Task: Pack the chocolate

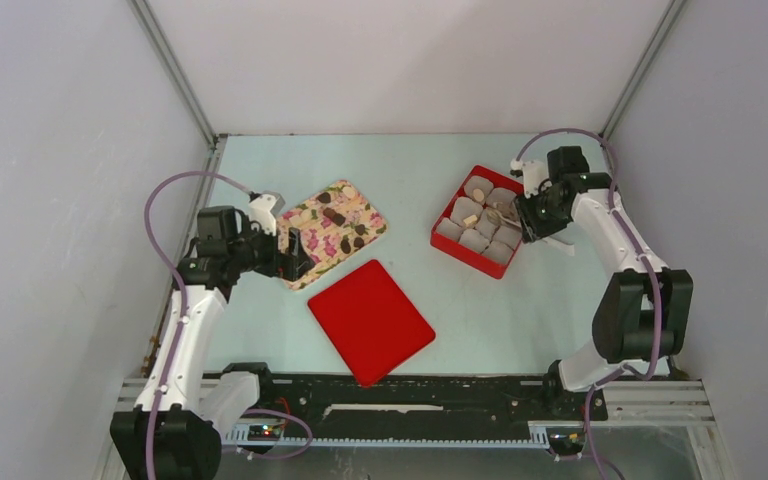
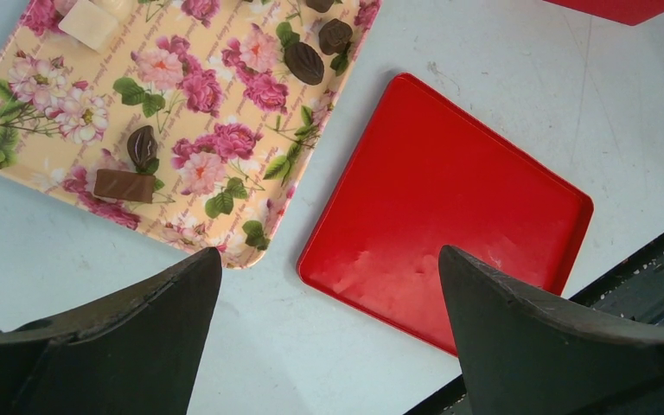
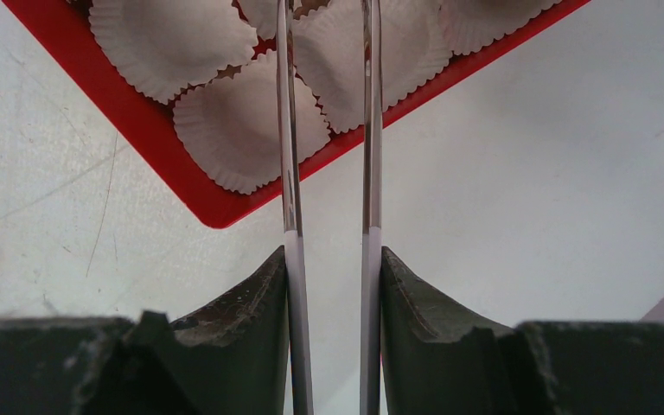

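Note:
Several pieces of chocolate (image 2: pixel 303 62), dark brown and cream, lie on the flower-print tray (image 1: pixel 305 215). My left gripper (image 2: pixel 328 251) hangs open over the table by the tray's near corner, with nothing between its fingers. On the right stands a red box (image 1: pixel 460 252) lined with white paper cups (image 3: pixel 242 121); pale chocolates sit in two. My right gripper (image 3: pixel 332 251) is shut on thin tongs (image 3: pixel 290 130), whose two arms reach over the cups. The tong tips are cut off at the top of the right wrist view.
A flat red lid (image 1: pixel 370 320) lies on the table between the tray and the arm bases, right beside my left gripper. White walls close in the table on three sides. A black rail (image 1: pixel 410 385) runs along the near edge.

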`<state>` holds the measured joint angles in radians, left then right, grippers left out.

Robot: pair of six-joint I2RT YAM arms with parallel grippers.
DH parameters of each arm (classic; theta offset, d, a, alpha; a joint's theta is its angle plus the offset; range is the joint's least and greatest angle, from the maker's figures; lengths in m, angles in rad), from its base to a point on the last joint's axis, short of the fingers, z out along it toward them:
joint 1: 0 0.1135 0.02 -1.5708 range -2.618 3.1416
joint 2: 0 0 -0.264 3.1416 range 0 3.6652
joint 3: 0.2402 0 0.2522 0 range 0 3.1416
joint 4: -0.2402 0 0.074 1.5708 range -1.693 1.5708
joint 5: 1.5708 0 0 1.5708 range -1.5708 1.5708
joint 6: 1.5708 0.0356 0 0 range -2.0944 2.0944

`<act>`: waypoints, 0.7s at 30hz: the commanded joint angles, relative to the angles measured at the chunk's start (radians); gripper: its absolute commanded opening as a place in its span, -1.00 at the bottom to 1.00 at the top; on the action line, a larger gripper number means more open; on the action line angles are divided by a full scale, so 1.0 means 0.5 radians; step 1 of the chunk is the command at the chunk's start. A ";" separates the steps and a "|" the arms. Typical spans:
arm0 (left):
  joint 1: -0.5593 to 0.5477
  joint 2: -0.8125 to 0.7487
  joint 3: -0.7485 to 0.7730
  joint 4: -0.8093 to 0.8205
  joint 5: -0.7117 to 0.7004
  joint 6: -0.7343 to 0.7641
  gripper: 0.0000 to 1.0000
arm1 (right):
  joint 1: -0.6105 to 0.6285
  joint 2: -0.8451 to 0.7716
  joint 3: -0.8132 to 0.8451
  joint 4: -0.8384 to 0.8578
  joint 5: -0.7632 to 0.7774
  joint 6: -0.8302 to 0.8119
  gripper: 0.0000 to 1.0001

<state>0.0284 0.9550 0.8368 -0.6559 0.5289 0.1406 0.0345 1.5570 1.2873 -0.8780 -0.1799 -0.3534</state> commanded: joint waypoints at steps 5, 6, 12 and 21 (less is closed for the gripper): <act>-0.001 -0.077 0.070 -0.006 -0.007 0.034 0.99 | -0.009 0.101 0.012 0.157 -0.048 -0.021 -0.28; -0.002 -0.077 0.068 -0.004 -0.008 0.035 1.00 | -0.008 0.108 0.012 0.157 -0.052 -0.020 -0.26; 0.002 -0.076 0.057 0.009 -0.010 0.036 0.99 | 0.001 0.118 0.009 0.151 -0.054 -0.020 -0.19; 0.002 -0.072 0.045 0.022 -0.007 0.040 0.99 | 0.041 0.148 0.012 0.135 -0.076 -0.008 -0.17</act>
<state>0.0284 0.9337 0.8368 -0.6613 0.5266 0.1421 0.0414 1.6211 1.2873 -0.8352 -0.1940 -0.3557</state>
